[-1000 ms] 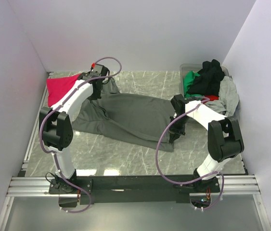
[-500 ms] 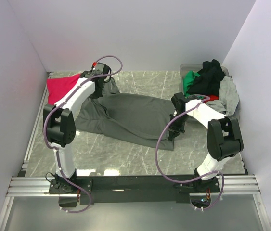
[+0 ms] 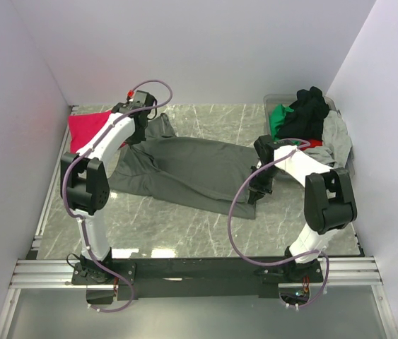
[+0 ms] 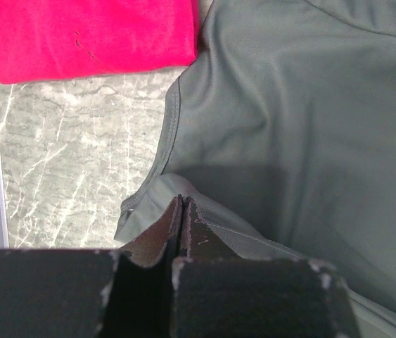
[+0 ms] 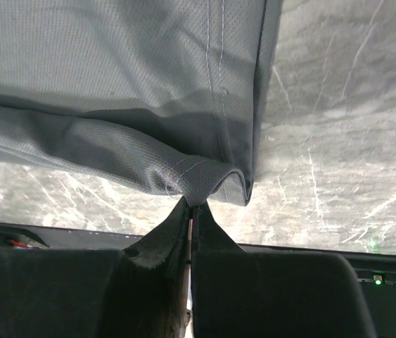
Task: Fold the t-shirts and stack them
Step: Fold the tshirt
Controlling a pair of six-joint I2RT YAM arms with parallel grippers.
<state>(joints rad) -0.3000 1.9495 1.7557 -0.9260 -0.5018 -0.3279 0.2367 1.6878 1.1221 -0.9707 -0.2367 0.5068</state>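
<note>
A dark charcoal-grey t-shirt (image 3: 188, 169) lies spread across the middle of the table. A folded magenta-red t-shirt (image 3: 85, 128) lies at the back left. My left gripper (image 3: 136, 135) is shut on the grey shirt's left end, next to the magenta shirt. In the left wrist view the shut gripper (image 4: 181, 202) pinches a fold of grey cloth (image 4: 289, 127), with the magenta shirt (image 4: 92, 32) just beyond. My right gripper (image 3: 259, 189) is shut on the shirt's right hem. The right wrist view shows the gripper (image 5: 194, 205) pinching the raised hem (image 5: 113, 77).
A clear plastic tub (image 3: 269, 99) at the back right holds a heap of black (image 3: 308, 109), green (image 3: 278, 120), light grey (image 3: 336, 138) and red (image 3: 314, 143) shirts. White walls stand on three sides. The arm bases and a metal rail (image 3: 199, 272) run along the near edge.
My left gripper has shifted a little left and back with the shirt's end in it. My right gripper has edged slightly back. The grey shirt is pulled flatter between them.
</note>
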